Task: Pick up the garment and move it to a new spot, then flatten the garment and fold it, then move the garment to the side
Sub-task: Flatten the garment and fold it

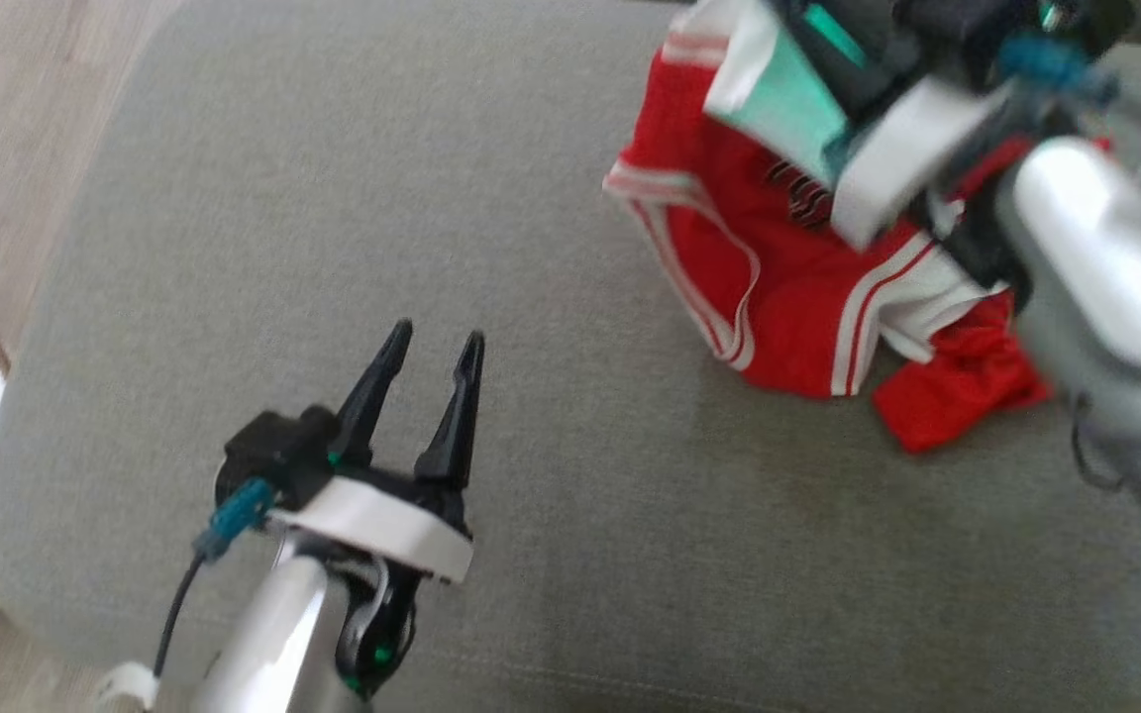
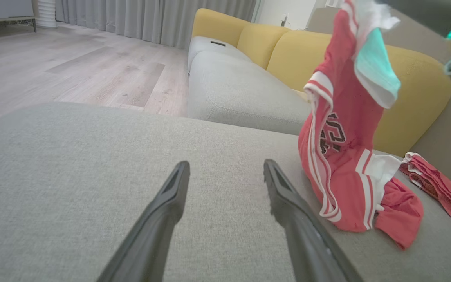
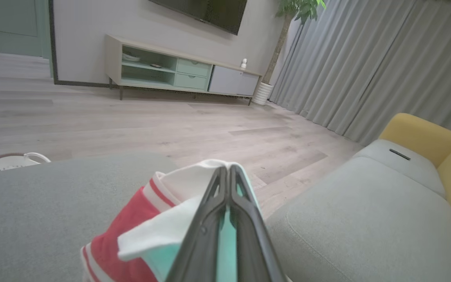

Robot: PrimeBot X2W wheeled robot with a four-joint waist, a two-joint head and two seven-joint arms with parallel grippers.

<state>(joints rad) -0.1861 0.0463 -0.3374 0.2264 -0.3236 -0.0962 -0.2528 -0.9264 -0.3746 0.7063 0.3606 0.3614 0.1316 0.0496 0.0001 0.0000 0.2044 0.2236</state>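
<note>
1. Left pincer hovers over the grey cushion, spread apart and empty.
2. Right pincer is clamped on the red-and-white jersey, its top raised; its lower folds rest on the cushion, farther right.
3. Yellow sofa back stands behind.

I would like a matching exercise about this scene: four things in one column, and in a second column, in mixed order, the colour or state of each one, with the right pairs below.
Column A
1. left tool
2. right tool
3. red garment
4. sofa back cushions

Column B
a. yellow
b. open, holding nothing
c. shut on cloth
d. hanging, lower end resting on the grey seat

Pairs: 1-b, 2-c, 3-d, 4-a
</note>
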